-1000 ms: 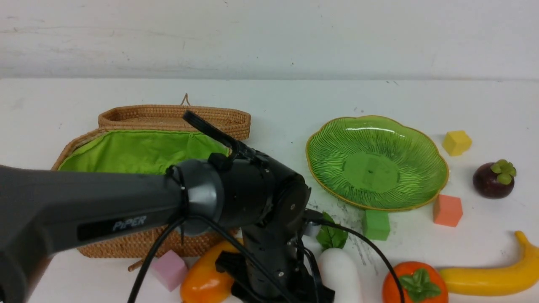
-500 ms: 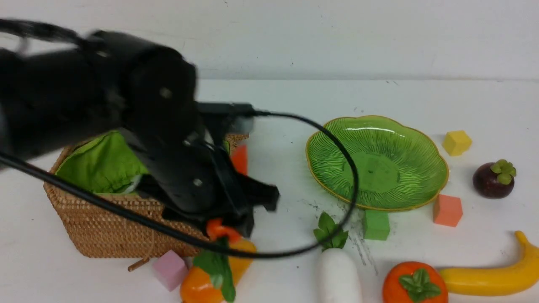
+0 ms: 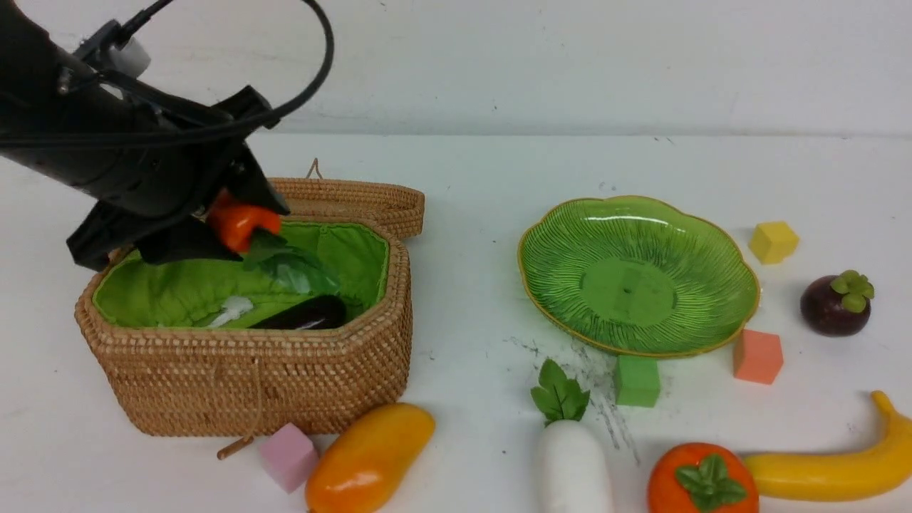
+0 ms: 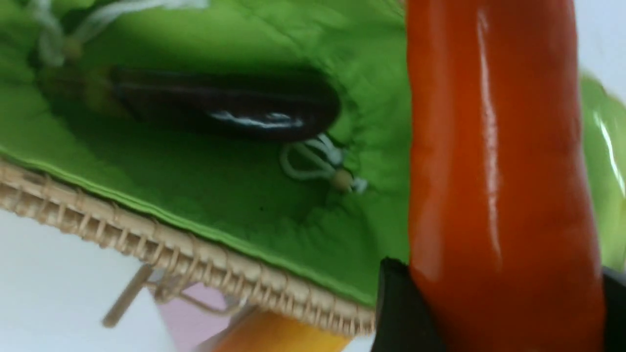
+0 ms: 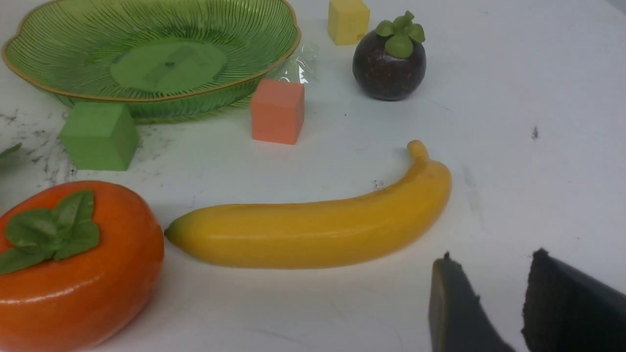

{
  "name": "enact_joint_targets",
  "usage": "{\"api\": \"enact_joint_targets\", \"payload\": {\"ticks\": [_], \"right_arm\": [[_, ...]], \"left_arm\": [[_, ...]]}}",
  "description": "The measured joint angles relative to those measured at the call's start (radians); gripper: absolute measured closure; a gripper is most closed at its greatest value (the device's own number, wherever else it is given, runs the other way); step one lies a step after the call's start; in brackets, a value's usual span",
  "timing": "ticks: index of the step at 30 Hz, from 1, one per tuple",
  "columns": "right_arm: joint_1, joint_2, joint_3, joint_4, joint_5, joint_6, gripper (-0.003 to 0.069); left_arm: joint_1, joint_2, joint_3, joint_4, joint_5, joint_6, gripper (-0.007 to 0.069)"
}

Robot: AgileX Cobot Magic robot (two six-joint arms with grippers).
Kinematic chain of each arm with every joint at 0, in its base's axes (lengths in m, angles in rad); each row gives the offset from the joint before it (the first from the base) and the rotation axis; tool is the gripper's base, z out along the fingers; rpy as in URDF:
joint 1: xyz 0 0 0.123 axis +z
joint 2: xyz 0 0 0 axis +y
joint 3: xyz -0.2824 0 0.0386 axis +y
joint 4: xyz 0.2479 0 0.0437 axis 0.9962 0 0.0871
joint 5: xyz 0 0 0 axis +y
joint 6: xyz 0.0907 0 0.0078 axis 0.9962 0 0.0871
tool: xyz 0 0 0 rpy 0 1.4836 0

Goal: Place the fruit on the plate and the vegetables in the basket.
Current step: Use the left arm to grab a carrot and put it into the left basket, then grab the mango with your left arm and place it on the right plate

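Left claw (image 4: 494, 303): while it is above the basket (image 3: 249, 377), it is grasping the carrot (image 4: 499, 171).
Right claw (image 5: 499, 298): it is apart, holding nothing.
Eggplant (image 4: 225, 102): it lies inside the basket.
Radish (image 3: 576, 463): it is on the tabletop (image 3: 470, 313).

Shallow ribbed green glass plate with scalloped rim (image 3: 630, 285), numbering one. Woven tan wicker basket with green cloth lining (image 3: 249, 377), numbering one. Glossy toy fruits, totalling four: one orange-yellow oval mango (image 3: 370, 456), one round orange persimmon (image 3: 702, 477), one curved yellow banana (image 3: 826, 474), one round dark purple mangosteen (image 3: 835, 306). Glossy toy vegetables, totalling three: one red-orange carrot (image 4: 499, 171), one dark purple eggplant (image 4: 230, 102), one long white radish (image 3: 573, 467). Small foam cubes, totalling four: one each showing pink (image 3: 288, 457), green (image 3: 637, 381), coral (image 3: 758, 356), yellow (image 3: 774, 242).
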Motion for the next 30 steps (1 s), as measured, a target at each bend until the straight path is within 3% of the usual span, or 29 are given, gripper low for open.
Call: {"api": "enact_joint_targets", "payload": {"ticks": [4,9,15,20,25,30], "right_arm": [[0.000,0.000,0.000,0.000,0.000,0.000,0.0417],[0.000,0.000,0.000,0.000,0.000,0.000,0.0417],[0.000,0.000,0.000,0.000,0.000,0.000,0.0417],[0.000,0.000,0.000,0.000,0.000,0.000,0.0417],[0.000,0.000,0.000,0.000,0.000,0.000,0.0417],[0.000,0.000,0.000,0.000,0.000,0.000,0.0417]], "left_arm": [[0.000,0.063,0.000,0.008,-0.025,-0.116,0.0225],[0.000,0.114,0.001,0.026,-0.037,-0.172,0.0223],[0.000,0.118,0.001,0.059,-0.077,-0.169,0.0099],[0.000,0.118,0.001,0.060,-0.080,-0.129,0.0025],[0.000,0.118,0.001,0.042,-0.077,-0.045,0.0043],[0.000,0.109,0.001,-0.096,-0.007,0.110,0.0079]]}}
